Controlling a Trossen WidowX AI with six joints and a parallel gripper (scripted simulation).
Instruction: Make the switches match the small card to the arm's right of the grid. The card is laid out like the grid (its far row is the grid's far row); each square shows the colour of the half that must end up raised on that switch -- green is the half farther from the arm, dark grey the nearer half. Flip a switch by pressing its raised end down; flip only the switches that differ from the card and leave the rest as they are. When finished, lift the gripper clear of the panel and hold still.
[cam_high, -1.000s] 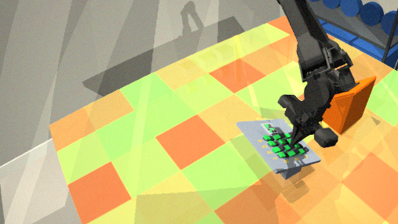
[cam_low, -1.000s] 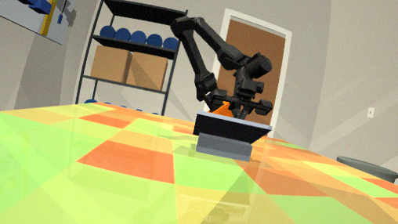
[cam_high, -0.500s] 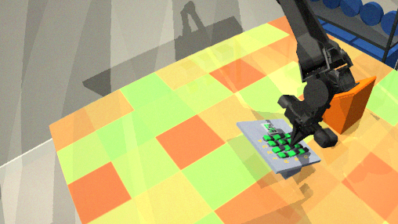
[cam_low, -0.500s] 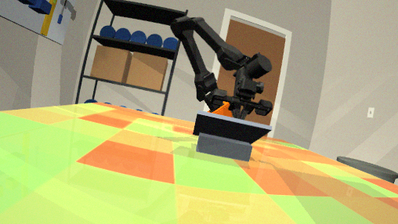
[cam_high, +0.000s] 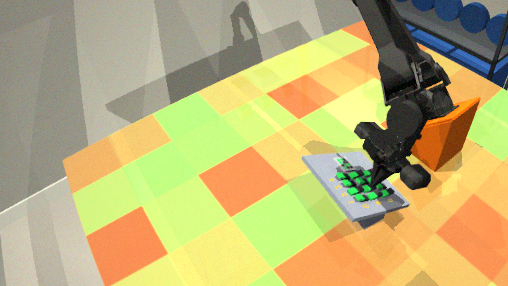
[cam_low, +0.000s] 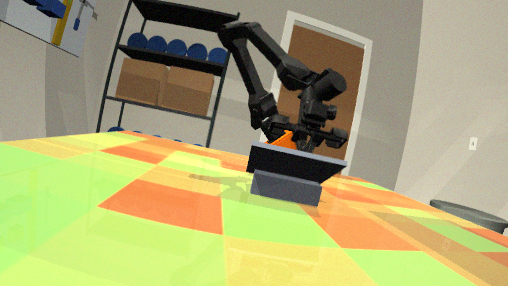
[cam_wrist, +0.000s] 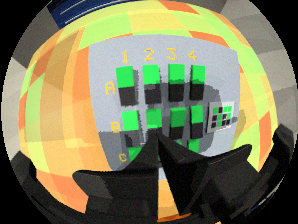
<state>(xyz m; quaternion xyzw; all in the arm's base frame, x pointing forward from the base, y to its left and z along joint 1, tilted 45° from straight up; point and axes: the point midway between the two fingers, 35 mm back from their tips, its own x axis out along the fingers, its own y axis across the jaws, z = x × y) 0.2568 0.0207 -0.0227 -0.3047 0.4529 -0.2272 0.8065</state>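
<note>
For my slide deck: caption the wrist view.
Closed gripper poised low over the switch panel, reference card at right.

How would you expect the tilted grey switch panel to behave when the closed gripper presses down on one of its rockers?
The panel probably stays put: it rests on a broad block base. Its slope might let the closed gripper skid along a rocker. The rockers look rigid.

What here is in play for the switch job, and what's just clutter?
In play:
hand, shut and empty, over the grid
switch panel
switches
card

Clutter:
orange block
shelf rack
boxes
blue cylinders
door
</note>
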